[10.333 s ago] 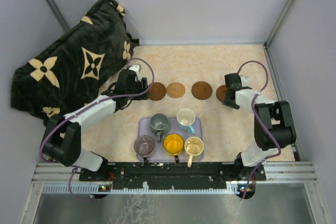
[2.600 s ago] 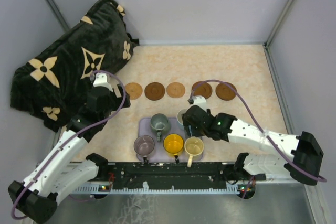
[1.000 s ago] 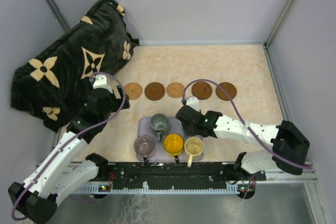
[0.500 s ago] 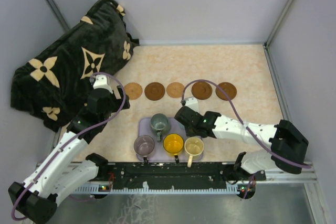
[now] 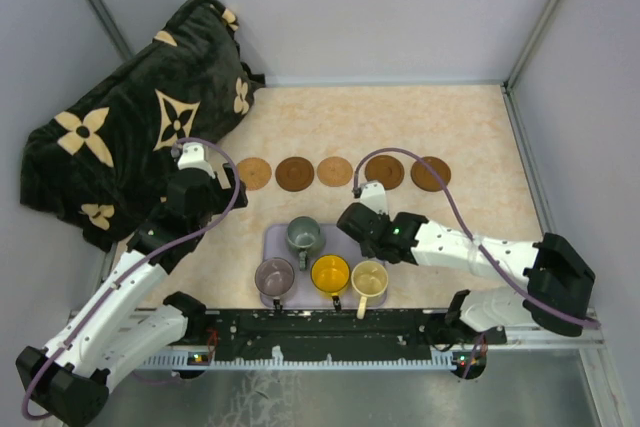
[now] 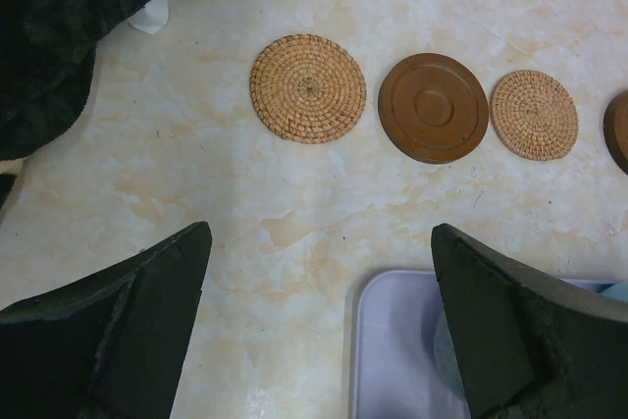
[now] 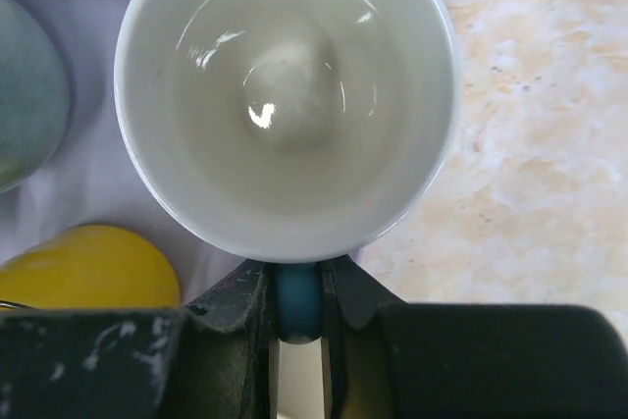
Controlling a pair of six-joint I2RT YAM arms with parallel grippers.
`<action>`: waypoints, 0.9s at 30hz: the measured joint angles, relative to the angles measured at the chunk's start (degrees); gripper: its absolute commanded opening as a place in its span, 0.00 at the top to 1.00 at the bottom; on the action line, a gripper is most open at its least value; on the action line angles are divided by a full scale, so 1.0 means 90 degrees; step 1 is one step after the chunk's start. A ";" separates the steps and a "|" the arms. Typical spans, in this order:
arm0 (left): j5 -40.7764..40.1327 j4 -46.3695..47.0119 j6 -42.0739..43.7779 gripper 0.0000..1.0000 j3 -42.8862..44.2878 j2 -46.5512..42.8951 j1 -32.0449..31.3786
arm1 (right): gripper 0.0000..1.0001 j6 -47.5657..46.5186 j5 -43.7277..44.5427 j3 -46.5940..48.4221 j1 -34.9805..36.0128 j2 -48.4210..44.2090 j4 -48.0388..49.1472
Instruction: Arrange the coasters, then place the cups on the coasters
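Between the right gripper's (image 7: 297, 293) closed jaws sat the handle of the light blue cup (image 7: 285, 95), bowl just ahead over the tray (image 7: 93, 198) corner. With coasters (image 5: 384, 172) arranged beyond, it probably needed lifting forward onto one. Left gripper (image 6: 319, 331) hung wide open.

coasters (image 5: 335, 171): five, one row | cups (image 5: 330, 273): upright, clustered | blue cup (image 7: 285, 95): handle gripped

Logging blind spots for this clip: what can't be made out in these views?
- Top external: light blue cup covered by the right gripper.
- Right wrist: whether that cup is lifted off the lavender tray; the cup fills the upper middle of the frame.
- Left wrist: fourth coaster cut by right edge; fifth coaster outside the frame.
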 measured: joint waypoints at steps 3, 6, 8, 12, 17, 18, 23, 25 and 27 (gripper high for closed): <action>0.0000 0.0000 0.0000 0.01 0.0000 -0.0002 0.0000 | 1.00 -0.0010 0.0323 0.0000 0.0000 -0.0182 -0.0102; 0.0002 0.0002 0.0000 0.01 -0.0005 -0.0019 0.0000 | 1.00 -0.0068 0.0901 0.0007 -0.0029 -0.0486 -0.0109; 0.0002 0.0012 0.0000 0.01 -0.0024 -0.0027 0.0000 | 1.00 -0.0168 0.1200 0.0039 -0.0114 -0.0695 -0.0087; 0.0029 0.0019 0.0000 0.01 -0.0046 -0.0024 0.0000 | 1.00 -0.0503 0.1418 0.0036 -0.0665 -0.1008 0.0236; 0.0041 0.0027 0.0005 0.01 -0.0046 -0.0017 0.0000 | 1.00 -0.1180 0.1353 -0.0189 -0.1926 -0.1151 0.1083; 0.0041 0.0027 0.0005 0.01 -0.0046 -0.0017 0.0000 | 1.00 -0.1375 0.1311 -0.0279 -0.2246 -0.1154 0.1302; 0.0039 0.0029 0.0007 0.01 -0.0046 -0.0007 0.0000 | 1.00 -0.2089 0.1035 -0.0437 -0.3322 -0.0959 0.1931; 0.0039 0.0029 0.0005 0.01 -0.0046 0.0007 0.0000 | 1.00 -0.2334 0.0811 -0.0418 -0.3738 -0.0743 0.2208; 0.0039 0.0029 0.0005 0.01 -0.0046 0.0019 0.0000 | 1.00 -0.2560 0.0508 -0.0333 -0.4158 -0.0444 0.2365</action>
